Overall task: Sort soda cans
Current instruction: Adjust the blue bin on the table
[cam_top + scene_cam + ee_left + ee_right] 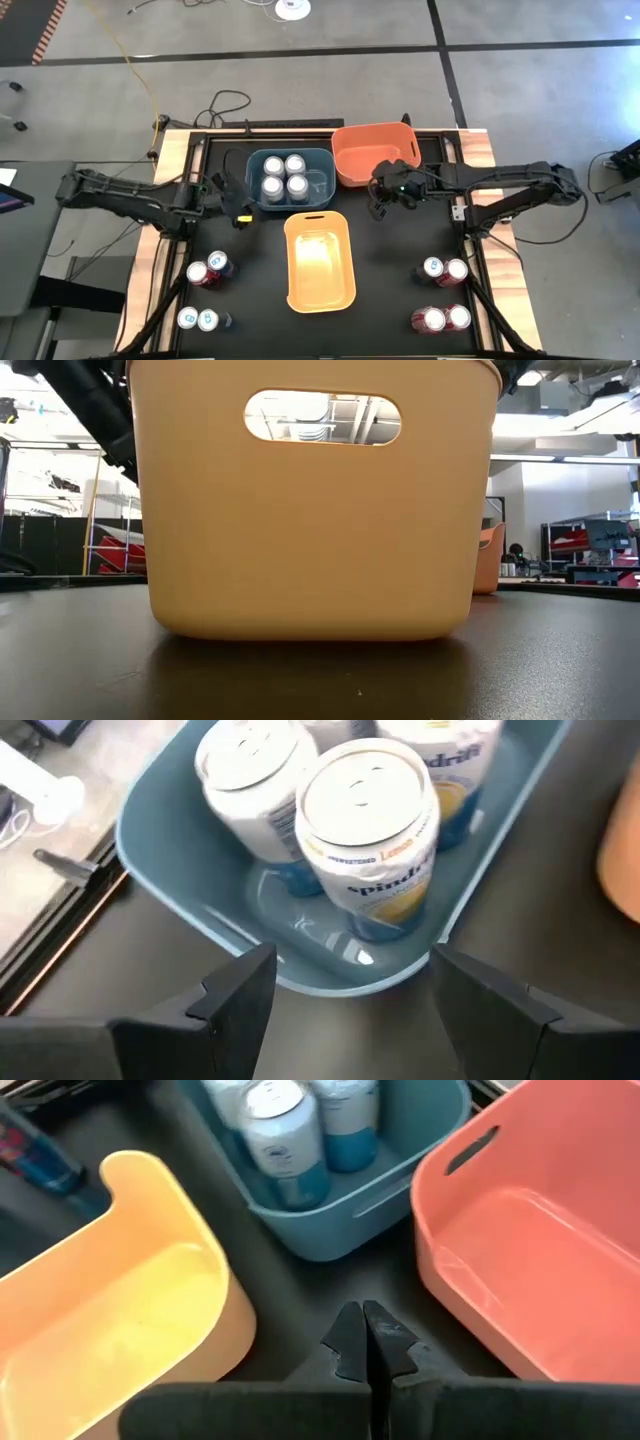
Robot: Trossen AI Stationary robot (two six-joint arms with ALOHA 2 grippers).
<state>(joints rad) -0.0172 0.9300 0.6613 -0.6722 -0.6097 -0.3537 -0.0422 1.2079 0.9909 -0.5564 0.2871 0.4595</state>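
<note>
High view: the left gripper hangs open and holds nothing, just beside the blue bin, which holds four cans. The right gripper is clenched empty at the orange bin. The yellow bin is empty; eight cans stand loose near the table's front corners.

Low view: the yellow bin's wall fills the picture.

Left wrist view: open fingers flank the blue bin's rim.

Right wrist view: shut fingertips hang over bare table between the three bins.
</note>
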